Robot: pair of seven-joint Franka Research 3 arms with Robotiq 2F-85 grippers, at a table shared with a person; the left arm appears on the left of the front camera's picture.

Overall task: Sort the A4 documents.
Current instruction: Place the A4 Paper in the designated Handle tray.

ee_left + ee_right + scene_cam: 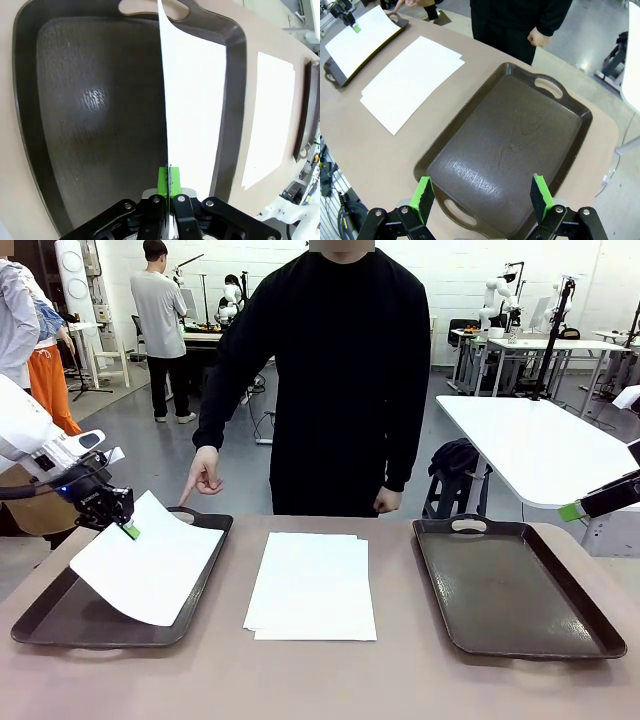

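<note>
White paper, front view: one sheet [150, 562] pinched at an edge by the left gripper [126, 527], sagging over the dark brown left tray [50, 625] (floor largely hidden); stack of sheets [312, 585] flat on the table [330, 680] between trays; person's hand [205, 477] pointing at its handle. Left wrist view: fingers [163, 181] clenched on the sheet, seen edge-on; tray pebbled. Right wrist view: right gripper [482, 192] spread wide, empty, above the textured right tray [520, 135].

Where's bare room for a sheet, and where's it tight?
The dark brown right tray is wholly bare, as are the tan table strips beside the white A4 paper stack. Crowded: the left brown tray, under the sheet the left end effector holds, a person's hand pointing at its far handle.
</note>
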